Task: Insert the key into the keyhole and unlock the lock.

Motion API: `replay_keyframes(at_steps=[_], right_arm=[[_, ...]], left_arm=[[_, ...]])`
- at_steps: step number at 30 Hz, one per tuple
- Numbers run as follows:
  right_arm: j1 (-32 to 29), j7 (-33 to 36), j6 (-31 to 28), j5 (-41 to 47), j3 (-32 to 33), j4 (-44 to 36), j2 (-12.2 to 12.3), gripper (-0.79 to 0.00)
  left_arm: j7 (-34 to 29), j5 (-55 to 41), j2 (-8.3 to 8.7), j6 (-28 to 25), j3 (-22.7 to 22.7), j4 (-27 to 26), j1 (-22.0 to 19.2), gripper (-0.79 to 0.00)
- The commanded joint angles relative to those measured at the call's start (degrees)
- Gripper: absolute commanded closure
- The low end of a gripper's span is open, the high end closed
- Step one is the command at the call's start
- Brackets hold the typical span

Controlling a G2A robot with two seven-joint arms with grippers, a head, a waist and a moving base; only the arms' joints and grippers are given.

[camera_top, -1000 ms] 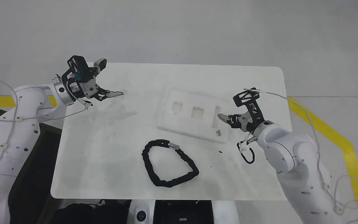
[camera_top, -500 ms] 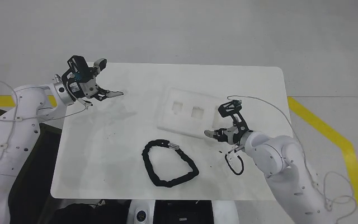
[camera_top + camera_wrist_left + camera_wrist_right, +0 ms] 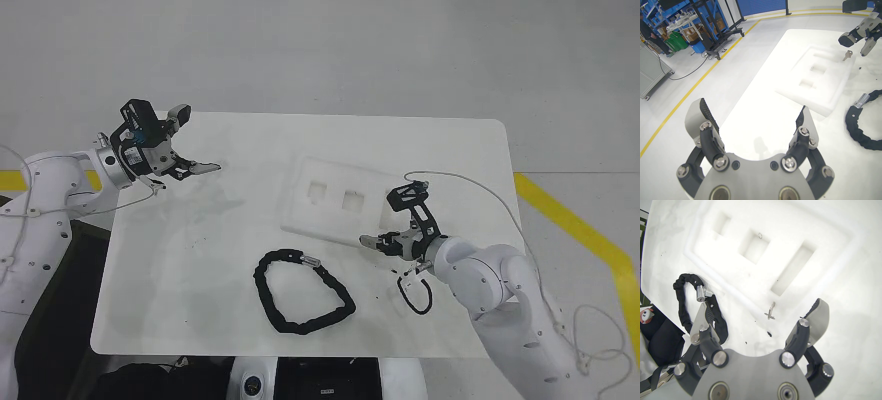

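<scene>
A small silver key [image 3: 770,312] stands on edge at the near rim of the white foam tray [image 3: 702,262]. My right gripper [image 3: 762,311] hangs open well above it, not touching it. From the left wrist view the key [image 3: 847,55] lies under that gripper [image 3: 857,45]. The black chain lock [image 3: 300,292] lies in a loop in front of the tray, its chrome cylinder [image 3: 700,294] showing the keyhole. My left gripper [image 3: 752,109] is open over the table's far left corner, holding nothing; in the top view it is the left gripper [image 3: 190,166].
The foam tray [image 3: 300,215] has three rectangular recesses; a thin ring [image 3: 759,235] lies in the middle one. Black crumbs [image 3: 769,334] dot the white table [image 3: 180,280] near the key. Bare table spreads left of the chain.
My right gripper has swung from the tray's right end leftward and nearer, coming over the key. The left arm, chain and key have stayed put.
</scene>
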Motion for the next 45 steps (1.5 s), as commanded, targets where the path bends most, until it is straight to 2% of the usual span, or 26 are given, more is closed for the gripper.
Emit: replay_keyframes(at_steps=[1,7,14,21,25,27,28,29,38,45], right_arm=[[0.0,0.0,0.0,0.0,0.0,0.0,0.0,-0.785],[0.0,0.2,-2.1,-0.8,-0.3,-1.4,0.1,-0.785],[1.6,4.4,1.8,-0.9,-2.2,-2.0,-0.1,-0.785],[4.0,5.2,4.9,0.4,-3.5,0.7,-0.6,-0.785],[4.6,5.7,5.7,0.6,-3.7,1.5,-0.7,-0.677],[4.7,5.8,6.0,0.6,-3.6,1.6,-0.7,-0.474],[4.7,5.9,6.2,0.6,-3.6,1.7,-0.7,-0.462],[4.7,6.1,6.3,0.5,-3.6,1.8,-0.7,-0.413],[4.4,8.2,8.0,-1.9,-2.3,1.5,-0.4,-0.351],[4.4,9.6,7.5,-3.3,-2.3,1.9,-0.3,-0.203]], left_arm=[[0.0,0.0,0.0,0.0,0.0,0.0,0.0,-0.785],[0.0,0.0,0.0,0.0,0.0,0.0,0.0,-0.785],[0.0,0.0,0.0,0.0,0.0,0.0,0.0,-0.785],[0.0,0.0,0.0,0.0,0.0,0.0,0.0,-0.785],[0.0,0.0,0.0,0.0,0.0,0.0,0.0,-0.785],[0.0,0.0,0.0,0.0,0.0,0.0,0.0,-0.785],[0.0,0.0,0.0,0.0,0.0,0.0,0.0,-0.785],[0.0,0.0,0.0,0.0,0.0,0.0,0.0,-0.785],[0.0,0.0,0.0,0.0,0.0,0.0,0.0,-0.785],[0.0,0.0,0.0,0.0,0.0,0.0,0.0,-0.785]])
